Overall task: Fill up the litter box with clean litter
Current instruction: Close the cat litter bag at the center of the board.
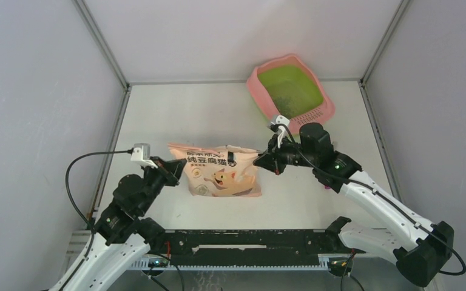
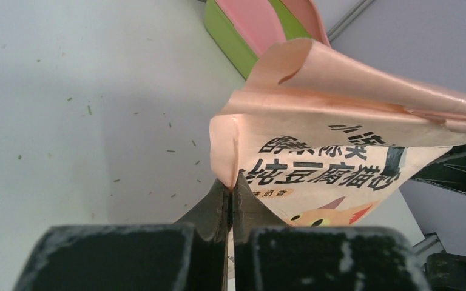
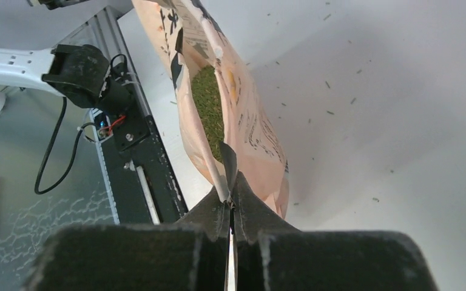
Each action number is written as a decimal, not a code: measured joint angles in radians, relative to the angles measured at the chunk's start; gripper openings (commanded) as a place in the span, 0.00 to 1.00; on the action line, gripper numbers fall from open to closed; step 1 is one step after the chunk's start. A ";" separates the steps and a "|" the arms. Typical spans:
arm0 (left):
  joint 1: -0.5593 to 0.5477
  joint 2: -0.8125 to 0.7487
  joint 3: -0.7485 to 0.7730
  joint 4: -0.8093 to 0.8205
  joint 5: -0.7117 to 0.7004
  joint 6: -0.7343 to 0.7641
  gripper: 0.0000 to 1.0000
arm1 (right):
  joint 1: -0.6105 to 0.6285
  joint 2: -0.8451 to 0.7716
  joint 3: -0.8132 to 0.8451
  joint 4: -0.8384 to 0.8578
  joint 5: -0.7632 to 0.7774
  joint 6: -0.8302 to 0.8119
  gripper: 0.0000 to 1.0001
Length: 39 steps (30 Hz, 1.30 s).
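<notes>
Bag gripped at both ends, litter box at the far right of the worktop.

Overhead, my left arm [image 1: 127, 200] reaches forward and my right arm [image 1: 376, 200] bends inward. The left end effector [image 1: 178, 167] and right end effector [image 1: 264, 160] are each clenched on a top corner of the peach bag [image 1: 224, 176] stretched between them. I cannot tell whether the bag rests on the worktop [image 1: 188, 115]. The litter box [image 1: 256, 85] sits well apart, with dark litter [image 1: 288, 100] in its green basin. Left wrist: closed fingers pinch the bag's edge, and the box is cut off behind. Right wrist: fingers clamp the bag's rim, its mouth gapes, and greenish litter lies inside. Its depth is hidden.
</notes>
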 measured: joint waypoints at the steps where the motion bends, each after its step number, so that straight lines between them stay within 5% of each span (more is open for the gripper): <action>1: 0.000 -0.002 0.001 0.004 0.002 -0.004 0.00 | 0.005 -0.014 -0.001 0.001 -0.001 0.000 0.00; 4: 0.000 -0.007 -0.018 0.008 0.002 -0.017 0.00 | 0.006 -0.011 -0.020 0.029 -0.010 -0.001 0.20; 9: 0.003 -0.031 -0.077 -0.037 -0.047 -0.024 0.01 | -0.031 0.079 -0.140 0.169 -0.100 0.009 0.31; 21: 0.012 -0.116 -0.146 -0.006 -0.123 -0.005 0.03 | 0.001 0.202 -0.428 0.684 -0.130 0.018 0.46; 27: 0.012 -0.273 -0.190 -0.003 -0.113 -0.004 0.02 | -0.005 0.324 -0.415 0.951 -0.171 0.034 0.49; 36: 0.012 -0.288 -0.190 -0.005 -0.099 -0.007 0.02 | -0.008 0.562 -0.309 1.175 -0.304 0.095 0.53; 39: 0.012 -0.288 -0.190 -0.005 -0.092 -0.010 0.02 | -0.003 0.643 -0.309 1.250 -0.319 0.122 0.61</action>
